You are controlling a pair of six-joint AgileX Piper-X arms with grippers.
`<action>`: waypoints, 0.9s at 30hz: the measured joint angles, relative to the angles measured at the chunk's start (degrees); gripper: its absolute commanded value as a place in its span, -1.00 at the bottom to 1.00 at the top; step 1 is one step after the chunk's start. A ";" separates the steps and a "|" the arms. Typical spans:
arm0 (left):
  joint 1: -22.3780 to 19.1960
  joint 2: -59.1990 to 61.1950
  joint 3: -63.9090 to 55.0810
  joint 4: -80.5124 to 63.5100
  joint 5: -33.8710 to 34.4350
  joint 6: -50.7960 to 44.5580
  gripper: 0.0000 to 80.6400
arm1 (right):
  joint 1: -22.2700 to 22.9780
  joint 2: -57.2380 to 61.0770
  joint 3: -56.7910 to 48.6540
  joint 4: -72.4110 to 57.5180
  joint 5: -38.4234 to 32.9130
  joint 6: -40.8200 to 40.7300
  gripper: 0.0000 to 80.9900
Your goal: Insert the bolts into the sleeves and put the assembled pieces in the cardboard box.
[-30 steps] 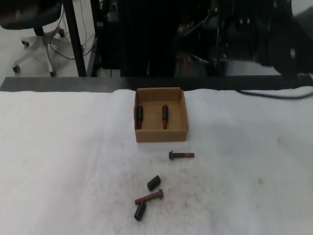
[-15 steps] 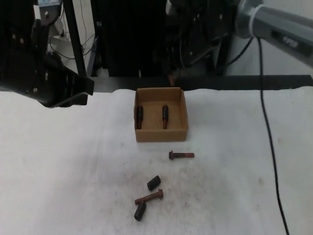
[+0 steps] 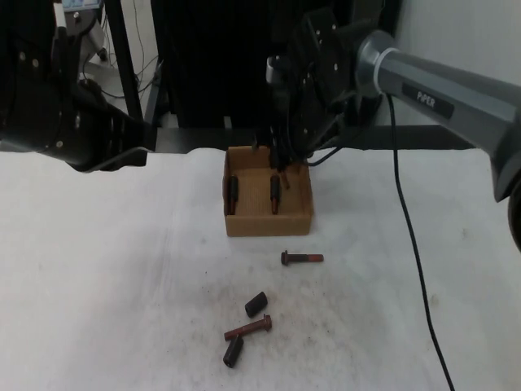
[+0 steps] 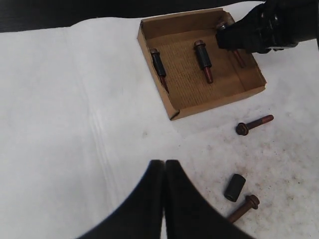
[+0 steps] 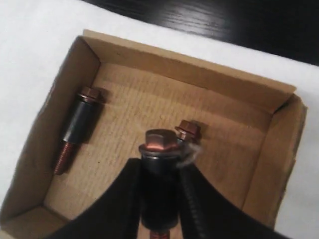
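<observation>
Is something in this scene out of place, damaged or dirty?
Nothing is damaged or spilled. Only the white cloth shows dark smudges around the loose bolts and sleeves.

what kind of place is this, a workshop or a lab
Likely a robotics lab: the right gripper holds a sleeved bolt over a cardboard box on a white-covered bench, and a cable trails from the arm.
</observation>
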 measured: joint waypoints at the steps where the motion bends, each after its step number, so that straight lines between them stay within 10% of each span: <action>1: 0.00 0.00 0.00 -0.08 0.00 0.00 -0.99 | 0.00 0.35 0.00 0.00 0.16 0.00 -0.98; 6: 0.00 0.00 0.00 -0.04 0.00 0.00 -0.99 | 0.00 0.89 0.00 -0.12 1.31 0.00 -0.95; 14: 0.00 0.00 0.00 -0.04 0.51 0.00 -0.99 | 0.00 0.89 -0.11 -4.97 0.51 -0.07 -0.15; 27: -0.56 0.00 0.00 -0.04 9.00 0.00 -0.99 | 0.00 -3.07 -0.06 -3.78 0.51 -0.07 -0.47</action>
